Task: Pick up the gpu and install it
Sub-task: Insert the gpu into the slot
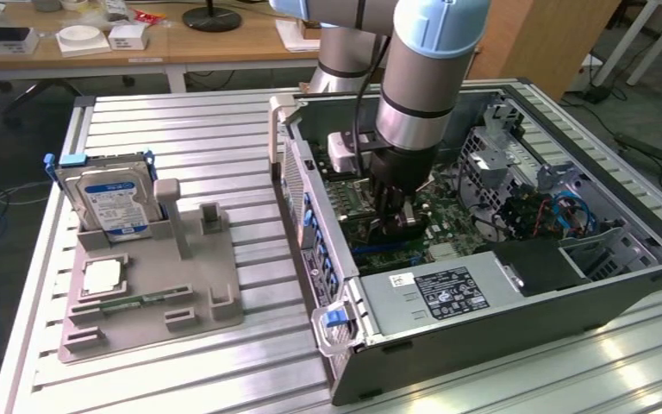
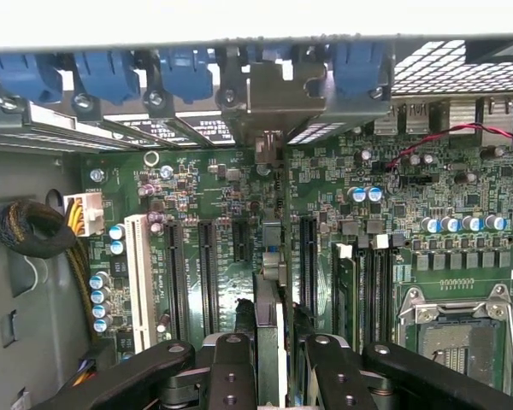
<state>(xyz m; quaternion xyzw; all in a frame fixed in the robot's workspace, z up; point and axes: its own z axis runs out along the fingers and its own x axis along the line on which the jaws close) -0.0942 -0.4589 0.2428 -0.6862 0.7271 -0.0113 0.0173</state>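
Observation:
The gpu (image 2: 271,295) stands on edge between my gripper's (image 2: 271,363) black fingers (image 2: 231,371), which are shut on it. I see it as a thin card running toward its silver bracket (image 2: 278,90) at the case's rear wall. It sits over the green motherboard (image 2: 410,213), in line with the long black expansion slots (image 2: 207,273); whether it is seated in one I cannot tell. In the exterior view the gripper (image 1: 398,226) reaches down into the open computer case (image 1: 492,293), low over the board, with the dark card (image 1: 386,231) in it.
On the exterior view's left a grey holder tray (image 1: 193,293) carries a silver hard drive (image 1: 107,198) standing upright, a processor chip (image 1: 103,274) and a narrow green memory stick (image 1: 135,302). Inside the case lie the power supply (image 1: 446,289), a cable bundle (image 2: 30,231) and blue slot latches (image 2: 184,73).

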